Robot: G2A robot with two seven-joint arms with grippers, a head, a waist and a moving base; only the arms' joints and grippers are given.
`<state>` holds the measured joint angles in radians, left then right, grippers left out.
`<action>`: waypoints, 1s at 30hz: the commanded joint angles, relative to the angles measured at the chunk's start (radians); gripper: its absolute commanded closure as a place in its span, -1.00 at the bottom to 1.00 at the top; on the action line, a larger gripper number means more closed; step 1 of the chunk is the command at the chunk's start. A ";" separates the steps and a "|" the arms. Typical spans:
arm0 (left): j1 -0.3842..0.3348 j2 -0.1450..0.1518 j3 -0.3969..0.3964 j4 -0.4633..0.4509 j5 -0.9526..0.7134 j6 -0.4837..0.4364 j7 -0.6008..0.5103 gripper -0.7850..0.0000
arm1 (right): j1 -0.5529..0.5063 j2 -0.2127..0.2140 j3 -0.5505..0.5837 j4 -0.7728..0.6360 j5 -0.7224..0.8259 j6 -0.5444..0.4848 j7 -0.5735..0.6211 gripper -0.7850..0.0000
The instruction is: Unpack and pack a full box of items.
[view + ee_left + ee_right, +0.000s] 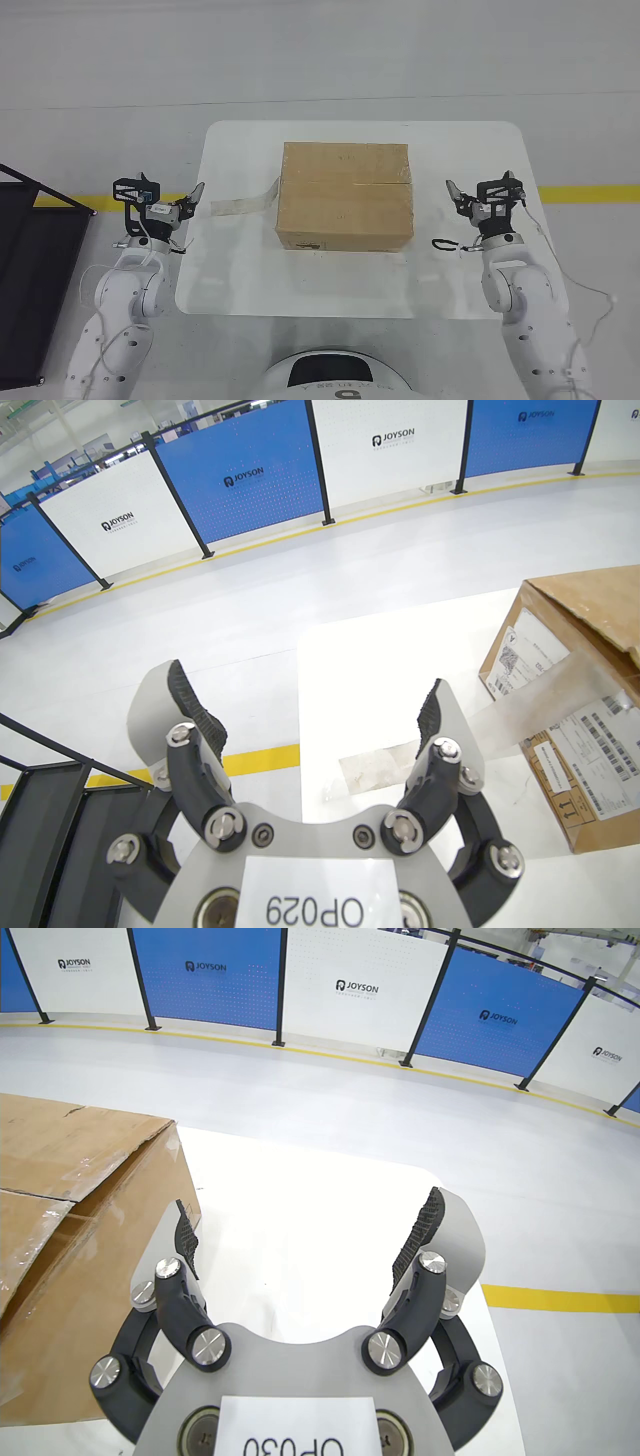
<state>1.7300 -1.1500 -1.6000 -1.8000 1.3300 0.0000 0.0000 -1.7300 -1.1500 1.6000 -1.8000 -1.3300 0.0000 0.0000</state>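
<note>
White surface (250,285) carries the box (345,195) at its middle, flaps down, tape strip (240,203) trailing toward our left claw (305,680). That claw and our right claw (307,1200) flank the box, both released. We judge it stiff, likely heavy: take the flap edges.

Top: we look straight down on the whole table (240,285). Wrists: we sit low and close, flanking the shared cardboard box (345,195).
</note>
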 commanded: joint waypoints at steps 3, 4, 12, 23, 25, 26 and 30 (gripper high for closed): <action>0.000 0.000 0.000 0.000 0.000 0.000 0.000 -1.00 | 0.000 0.000 -0.002 0.000 -0.006 -0.004 0.001 -1.00; 0.000 0.000 0.000 0.000 0.000 0.000 0.000 -1.00 | 0.002 0.001 -0.006 0.001 -0.019 -0.012 0.004 -1.00; 0.000 0.000 0.000 0.000 0.000 0.000 0.000 -1.00 | 0.051 0.002 -0.070 0.070 -0.131 -0.103 0.027 -1.00; 0.000 0.000 0.000 0.000 0.000 0.000 0.000 -1.00 | 0.033 0.015 -0.006 0.070 0.128 -0.459 0.027 -1.00; 0.000 0.000 0.000 0.000 0.000 0.000 0.000 -1.00 | 0.028 0.021 0.027 0.071 0.222 -0.568 0.053 -1.00; 0.000 0.000 0.000 0.000 0.000 0.000 0.000 -1.00 | 0.026 0.025 0.043 0.076 0.267 -0.623 0.070 -1.00; 0.000 0.000 0.000 0.000 0.000 0.000 0.000 -1.00 | 0.031 0.038 0.086 0.095 0.396 -0.766 0.144 -1.00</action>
<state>1.7300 -1.1500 -1.6000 -1.8000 1.3300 0.0000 0.0000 -1.7010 -1.1151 1.6800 -1.7100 -0.9678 -0.7284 0.1234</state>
